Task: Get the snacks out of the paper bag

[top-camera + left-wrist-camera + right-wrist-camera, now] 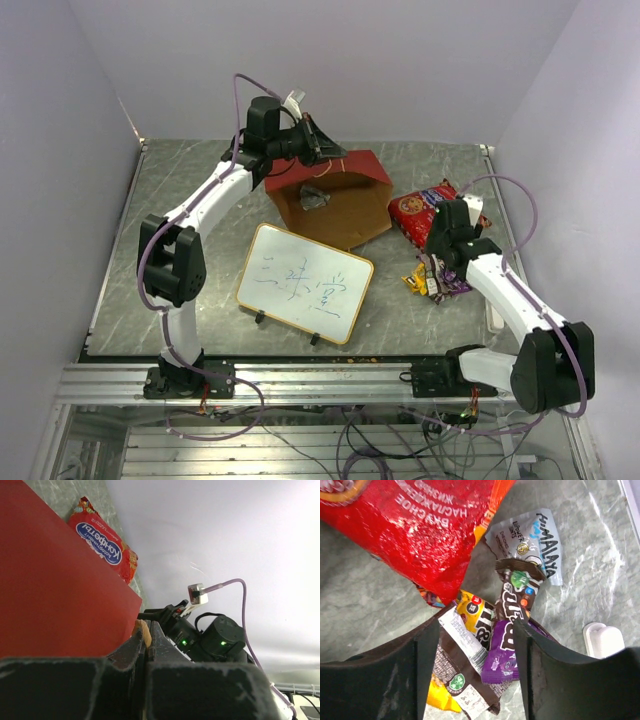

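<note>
The paper bag [335,205] lies on its side, red outside and brown inside, with its mouth facing the front. A small silver packet [313,198] shows inside it. My left gripper [322,148] is shut on the bag's handle; in the left wrist view [144,632] a tan strip of the bag [60,590] sits between the fingers. The red chip bag [424,210] [415,525] lies right of the bag. Yellow [477,611], purple [506,652], brown [517,592] and silver [536,537] candy packets lie in a heap [432,280]. My right gripper [443,268] [480,626] hangs open just above them.
A gold-framed whiteboard [305,283] with writing stands at the front centre. A small white oblong block [603,640] lies right of the candy heap, near the table's right edge [495,318]. Purple walls close in the back and sides.
</note>
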You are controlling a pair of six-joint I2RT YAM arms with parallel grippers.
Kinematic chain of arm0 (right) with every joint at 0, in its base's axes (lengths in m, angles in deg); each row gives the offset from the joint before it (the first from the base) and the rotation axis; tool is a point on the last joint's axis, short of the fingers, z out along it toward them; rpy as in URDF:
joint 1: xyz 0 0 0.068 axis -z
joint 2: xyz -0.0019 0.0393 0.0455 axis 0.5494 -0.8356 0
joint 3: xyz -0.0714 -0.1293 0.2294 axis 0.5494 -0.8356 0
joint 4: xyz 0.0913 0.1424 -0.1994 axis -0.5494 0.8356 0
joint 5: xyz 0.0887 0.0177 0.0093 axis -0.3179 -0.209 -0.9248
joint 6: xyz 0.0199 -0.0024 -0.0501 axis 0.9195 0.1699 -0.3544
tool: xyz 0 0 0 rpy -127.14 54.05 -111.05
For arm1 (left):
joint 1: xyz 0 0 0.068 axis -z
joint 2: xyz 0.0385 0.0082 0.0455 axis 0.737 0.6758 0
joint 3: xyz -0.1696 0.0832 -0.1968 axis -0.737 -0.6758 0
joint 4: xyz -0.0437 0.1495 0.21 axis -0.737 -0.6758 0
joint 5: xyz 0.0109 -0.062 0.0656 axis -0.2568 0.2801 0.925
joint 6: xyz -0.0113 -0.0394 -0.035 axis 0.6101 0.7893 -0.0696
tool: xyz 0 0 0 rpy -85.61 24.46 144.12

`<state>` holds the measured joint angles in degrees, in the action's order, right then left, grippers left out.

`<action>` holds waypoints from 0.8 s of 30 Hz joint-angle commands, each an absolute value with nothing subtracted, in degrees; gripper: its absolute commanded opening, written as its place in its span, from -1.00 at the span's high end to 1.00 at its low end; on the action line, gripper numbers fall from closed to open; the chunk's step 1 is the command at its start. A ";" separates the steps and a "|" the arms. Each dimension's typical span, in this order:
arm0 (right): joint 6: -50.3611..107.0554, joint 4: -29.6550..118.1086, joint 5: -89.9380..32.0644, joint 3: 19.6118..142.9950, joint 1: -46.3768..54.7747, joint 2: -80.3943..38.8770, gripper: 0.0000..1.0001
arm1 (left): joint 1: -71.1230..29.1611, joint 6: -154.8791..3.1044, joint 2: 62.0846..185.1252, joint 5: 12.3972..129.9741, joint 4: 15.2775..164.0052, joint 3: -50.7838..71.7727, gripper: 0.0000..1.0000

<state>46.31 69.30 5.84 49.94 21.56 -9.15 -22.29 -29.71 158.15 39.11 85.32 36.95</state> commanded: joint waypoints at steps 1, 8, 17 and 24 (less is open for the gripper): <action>45.30 69.69 5.44 54.21 21.82 -6.26 -0.30 | -22.08 -28.72 158.24 37.77 87.80 38.13 0.86; 40.75 63.83 -3.54 54.37 21.81 -5.47 -0.45 | -22.08 -28.91 157.56 37.81 87.45 38.08 0.86; 36.98 41.50 -29.58 54.88 20.17 -9.52 -1.00 | -22.08 -29.23 156.72 37.78 86.74 37.30 0.86; 14.48 34.84 -33.54 56.99 7.89 -14.52 -1.00 | -22.08 -30.28 156.85 37.86 84.56 38.43 0.86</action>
